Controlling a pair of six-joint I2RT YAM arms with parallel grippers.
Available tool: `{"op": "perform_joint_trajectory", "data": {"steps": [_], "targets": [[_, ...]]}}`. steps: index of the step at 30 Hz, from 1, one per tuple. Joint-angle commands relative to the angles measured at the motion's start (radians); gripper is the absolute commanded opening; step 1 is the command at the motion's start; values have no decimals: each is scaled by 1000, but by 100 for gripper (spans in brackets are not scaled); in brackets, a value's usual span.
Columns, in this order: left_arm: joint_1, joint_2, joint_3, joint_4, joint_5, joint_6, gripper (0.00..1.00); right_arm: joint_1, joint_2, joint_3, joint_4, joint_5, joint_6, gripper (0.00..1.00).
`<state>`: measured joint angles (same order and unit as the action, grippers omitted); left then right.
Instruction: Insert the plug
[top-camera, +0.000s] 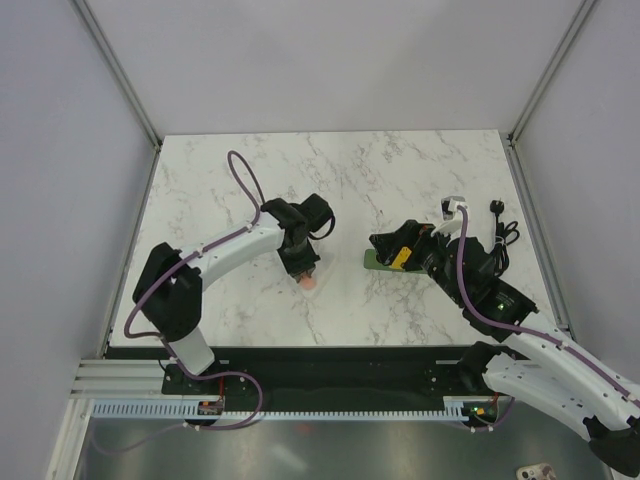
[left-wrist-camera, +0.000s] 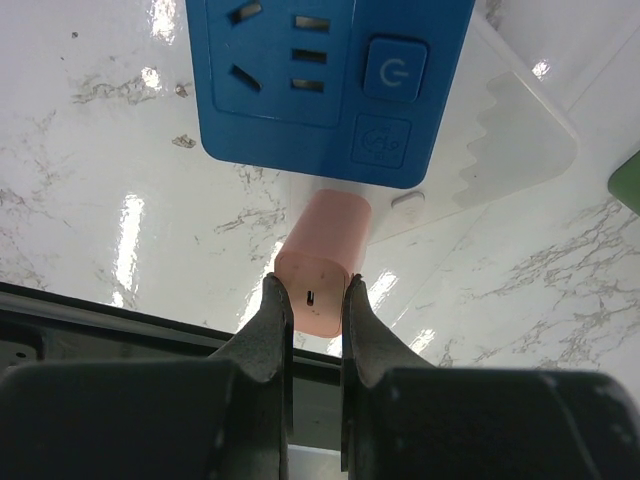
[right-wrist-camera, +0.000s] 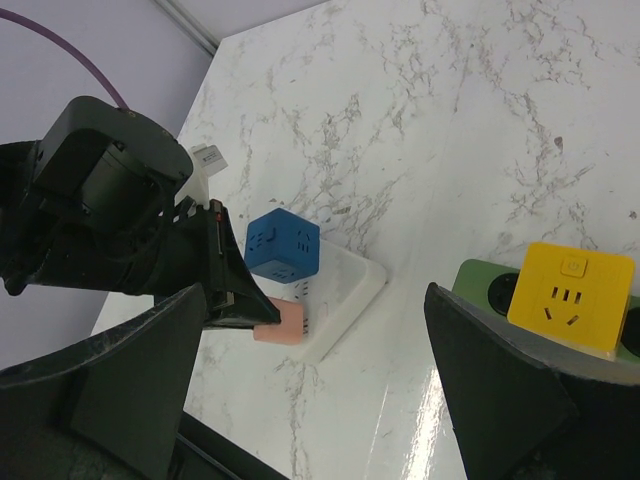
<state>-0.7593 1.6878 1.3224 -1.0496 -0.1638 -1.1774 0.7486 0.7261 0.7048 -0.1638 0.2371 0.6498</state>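
The yellow plug (right-wrist-camera: 570, 295) stands on the dark green socket strip (right-wrist-camera: 480, 285), just past my right gripper's right-hand finger and not between the fingers. My right gripper (right-wrist-camera: 315, 390) is open and holds nothing. From above, the plug (top-camera: 403, 257) shows at that gripper's tip over the strip (top-camera: 372, 262). My left gripper (left-wrist-camera: 317, 300) is shut on a pink block (left-wrist-camera: 318, 265), whose far end reaches a white socket strip (left-wrist-camera: 510, 140). A blue cube (left-wrist-camera: 330, 80) sits on that white strip.
A black plug (top-camera: 497, 210) with a thin coiled cord (top-camera: 507, 236) lies at the right edge of the marble table (top-camera: 400, 170). The left arm (top-camera: 230, 245) reaches in from the left. Grey walls enclose the table.
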Motion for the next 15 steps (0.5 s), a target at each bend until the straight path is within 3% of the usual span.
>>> {"op": "perform_joint_trajectory", "data": {"steps": [1,6,15], "targets": [[-6,23,49,-50,-42,-67,2,-2,-16,10,-8,25,-13,98],[-5,30,145,-130,-150,-68,2,-2,-25,9,-14,30,-15,98],[-8,61,146,-158,-69,-76,2,-2,-27,7,-16,31,-13,98]]}}
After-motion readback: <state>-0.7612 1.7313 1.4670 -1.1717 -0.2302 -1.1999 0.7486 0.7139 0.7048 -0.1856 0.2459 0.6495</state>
